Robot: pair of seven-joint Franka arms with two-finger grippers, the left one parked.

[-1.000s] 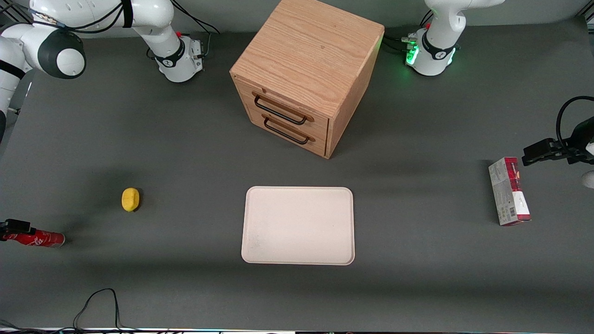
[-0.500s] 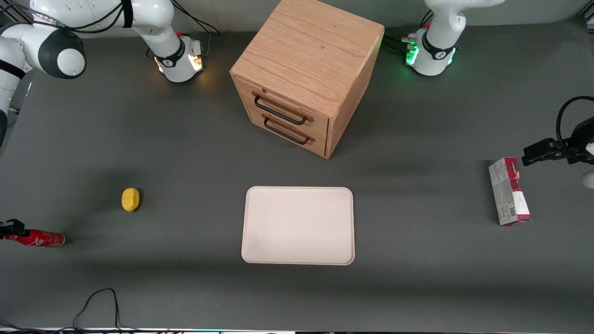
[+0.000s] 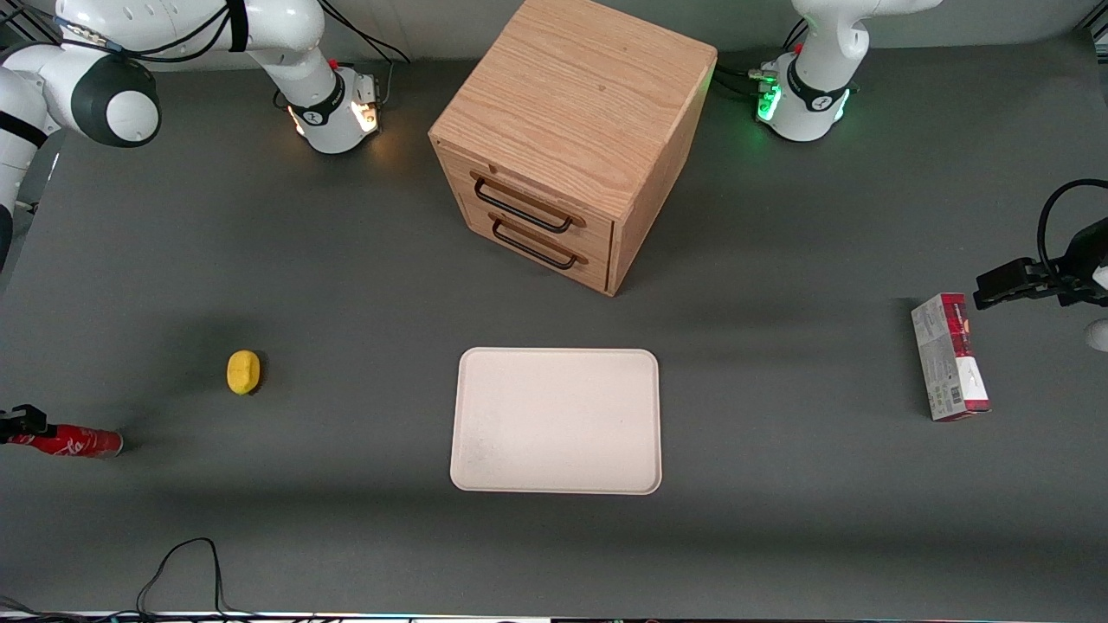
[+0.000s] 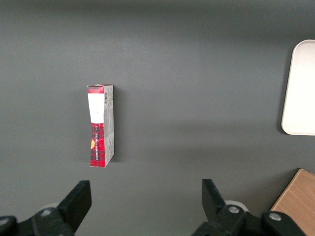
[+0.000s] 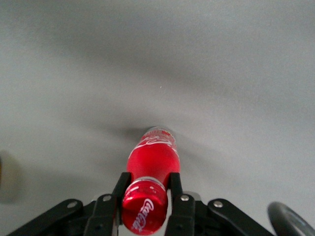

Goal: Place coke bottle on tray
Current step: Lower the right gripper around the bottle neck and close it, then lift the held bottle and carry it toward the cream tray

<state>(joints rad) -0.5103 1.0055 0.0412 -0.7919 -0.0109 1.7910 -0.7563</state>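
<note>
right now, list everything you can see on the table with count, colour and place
coke bottle: 1, red, standing at the working arm's end of the table, nearer the front camera than the lemon
lemon: 1, yellow, on the table between bottle and tray, apart from both
tray: 1, cream, mid-table, in front of the cabinet, nothing on it
cabinet: 1, wood, two drawers with dark handles, both shut
carton: 1, red and grey, lying toward the parked arm's end
cable: 1, black, at the table edge nearest the front camera
hand: 1, black, at the bottle's cap end, fingers closed on its neck
</note>
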